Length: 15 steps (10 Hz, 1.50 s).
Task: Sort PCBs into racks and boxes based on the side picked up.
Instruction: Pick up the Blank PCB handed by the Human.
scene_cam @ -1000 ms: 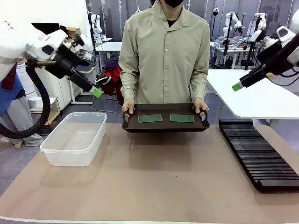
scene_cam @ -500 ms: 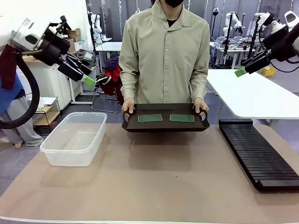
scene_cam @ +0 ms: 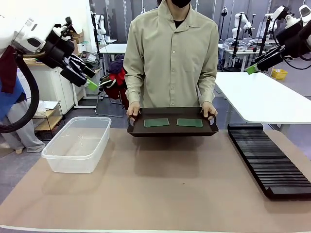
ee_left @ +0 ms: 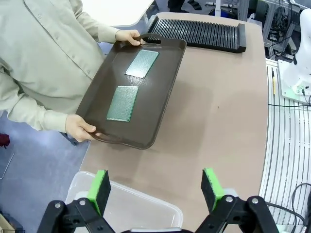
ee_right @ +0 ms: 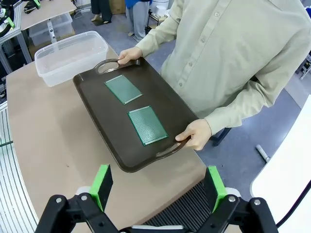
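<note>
Two PCBs lie flat side by side in one dark handled tray [scene_cam: 172, 134], apart from each other. The left PCB [scene_cam: 156, 123] is the darker green. The right PCB [scene_cam: 189, 123] is paler, and the right wrist view shows a fine dot grid on it. A person holds the tray at the worktop's far edge, one hand [scene_cam: 133, 112] on each handle.

One clear tub [scene_cam: 73, 156] stands near the worktop's left edge, and the worktop shows through its walls. One long black rack [scene_cam: 269, 162] lies along the right edge.

The left gripper [ee_left: 155, 184] hangs high above the tub, fingers spread wide and holding nothing. The right gripper [ee_right: 158, 182] is raised beyond the rack, also spread wide and holding nothing.
</note>
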{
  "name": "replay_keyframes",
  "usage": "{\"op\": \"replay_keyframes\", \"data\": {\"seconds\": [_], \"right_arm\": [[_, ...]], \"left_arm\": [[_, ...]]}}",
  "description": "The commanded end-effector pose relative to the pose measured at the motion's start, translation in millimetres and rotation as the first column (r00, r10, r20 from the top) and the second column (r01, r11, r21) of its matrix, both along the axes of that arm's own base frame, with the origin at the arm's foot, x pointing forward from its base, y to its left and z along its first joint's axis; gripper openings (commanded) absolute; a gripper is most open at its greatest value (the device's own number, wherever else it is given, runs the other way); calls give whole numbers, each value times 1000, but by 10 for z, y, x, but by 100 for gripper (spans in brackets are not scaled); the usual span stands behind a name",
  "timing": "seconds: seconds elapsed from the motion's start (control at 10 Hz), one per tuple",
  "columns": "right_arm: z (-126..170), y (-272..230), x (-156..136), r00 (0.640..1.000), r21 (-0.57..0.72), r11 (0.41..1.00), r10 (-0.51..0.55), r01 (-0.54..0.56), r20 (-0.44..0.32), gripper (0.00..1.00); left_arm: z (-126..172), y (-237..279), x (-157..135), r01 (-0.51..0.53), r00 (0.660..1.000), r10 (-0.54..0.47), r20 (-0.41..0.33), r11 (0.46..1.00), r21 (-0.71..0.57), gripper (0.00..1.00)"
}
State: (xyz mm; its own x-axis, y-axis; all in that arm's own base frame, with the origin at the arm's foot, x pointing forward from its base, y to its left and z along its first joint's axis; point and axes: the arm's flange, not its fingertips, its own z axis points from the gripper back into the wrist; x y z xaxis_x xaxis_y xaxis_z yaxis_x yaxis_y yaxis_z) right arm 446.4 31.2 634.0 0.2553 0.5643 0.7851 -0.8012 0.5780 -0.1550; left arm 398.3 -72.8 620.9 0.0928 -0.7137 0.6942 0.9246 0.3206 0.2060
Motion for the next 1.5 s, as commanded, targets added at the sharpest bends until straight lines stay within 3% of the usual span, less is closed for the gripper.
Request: {"op": "replay_keyframes", "data": {"seconds": [0.0, 1.4], "right_arm": [[-3, -12, -2, 1000, 2, 1000, -1, 1, 0, 100], [-3, -12, -2, 1000, 2, 1000, -1, 1, 0, 100]], "left_arm": [[42, -7, -8, 22, 1000, -22, 13, 1000, -16, 100], [42, -7, -8, 22, 1000, -22, 13, 1000, -16, 100]]}}
